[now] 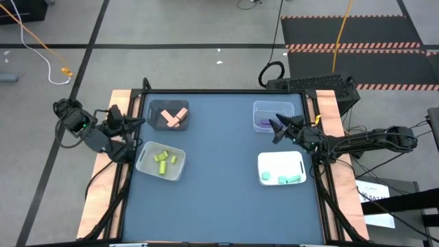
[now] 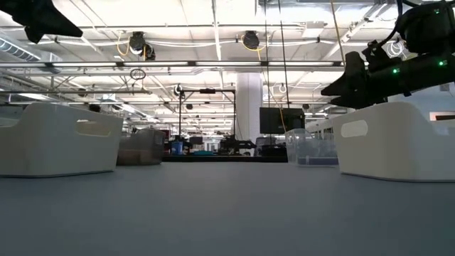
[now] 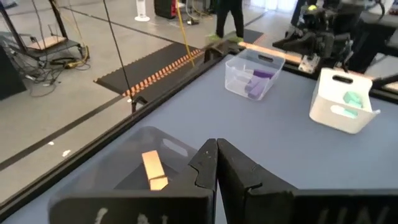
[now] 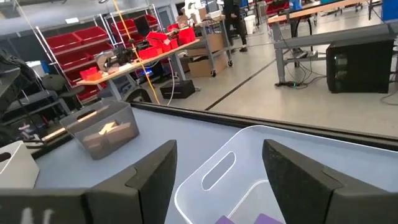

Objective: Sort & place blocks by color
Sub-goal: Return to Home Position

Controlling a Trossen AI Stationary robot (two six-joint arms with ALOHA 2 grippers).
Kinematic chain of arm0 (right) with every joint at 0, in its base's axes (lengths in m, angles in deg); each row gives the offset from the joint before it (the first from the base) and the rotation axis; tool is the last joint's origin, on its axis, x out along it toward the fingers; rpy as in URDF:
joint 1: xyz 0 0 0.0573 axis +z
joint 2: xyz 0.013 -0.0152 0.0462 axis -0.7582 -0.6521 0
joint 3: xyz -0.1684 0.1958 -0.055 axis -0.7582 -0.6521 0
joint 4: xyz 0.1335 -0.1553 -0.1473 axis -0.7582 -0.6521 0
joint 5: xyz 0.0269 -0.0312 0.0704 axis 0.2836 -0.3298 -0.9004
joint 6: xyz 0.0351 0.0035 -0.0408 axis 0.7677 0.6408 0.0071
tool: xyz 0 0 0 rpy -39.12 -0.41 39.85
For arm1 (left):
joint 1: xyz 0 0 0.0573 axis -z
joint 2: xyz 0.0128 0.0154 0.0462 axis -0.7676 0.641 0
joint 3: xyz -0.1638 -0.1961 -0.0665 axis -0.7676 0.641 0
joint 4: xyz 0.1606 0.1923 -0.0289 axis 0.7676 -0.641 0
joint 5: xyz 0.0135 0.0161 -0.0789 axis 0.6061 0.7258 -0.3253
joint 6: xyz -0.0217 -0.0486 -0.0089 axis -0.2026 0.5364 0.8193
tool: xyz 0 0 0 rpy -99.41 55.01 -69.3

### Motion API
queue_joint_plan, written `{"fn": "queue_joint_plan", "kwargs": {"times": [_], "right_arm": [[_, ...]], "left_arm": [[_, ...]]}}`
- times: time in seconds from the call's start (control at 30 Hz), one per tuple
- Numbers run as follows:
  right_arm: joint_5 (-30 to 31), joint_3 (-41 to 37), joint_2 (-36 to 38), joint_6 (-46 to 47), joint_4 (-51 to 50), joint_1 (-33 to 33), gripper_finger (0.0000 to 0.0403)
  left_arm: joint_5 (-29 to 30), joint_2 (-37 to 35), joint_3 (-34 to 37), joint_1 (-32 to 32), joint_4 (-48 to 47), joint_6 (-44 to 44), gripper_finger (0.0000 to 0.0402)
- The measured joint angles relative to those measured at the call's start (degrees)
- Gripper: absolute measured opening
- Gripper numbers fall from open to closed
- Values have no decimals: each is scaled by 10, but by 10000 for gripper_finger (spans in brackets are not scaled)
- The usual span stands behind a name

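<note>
A: Blocks (image 1: 175, 118) status?
B: Sorted by color; purple blocks (image 1: 265, 124) in clear bin (image 1: 274, 105).
A: Hands?
B: Left hand (image 3: 216, 150) pressed together beside grey bin (image 1: 155, 108). Right hand (image 4: 219, 149) spread above clear bin.

The left hand (image 1: 135, 123) is seen closed on its folded arm at the left side, while the right hand (image 1: 276, 129) is held out on its extended arm, fingers spread apart.

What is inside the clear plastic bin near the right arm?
Purple blocks lie in the clear plastic bin. The open right gripper covers part of it from above, so their number is uncertain.
</note>
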Motion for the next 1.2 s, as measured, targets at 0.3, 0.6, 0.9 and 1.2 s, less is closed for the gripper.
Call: {"fn": "queue_joint_plan", "kwargs": {"times": [0.3, 0.6, 0.9, 1.2], "right_arm": [[0, 0, 0, -2, 0, 0, 228], [0, 0, 0, -2, 0, 0, 228], [1, 0, 0, -3, 0, 0, 228], [1, 0, 0, -6, 0, 0, 228]], "left_arm": [[61, 0, 0, -1, 5, -1, 10], [-4, 0, 2, 0, 15, 9, 10], [-22, 1, 155, 0, 296, -89, 10], [-101, 0, 302, 0, 627, -147, 10]]}}
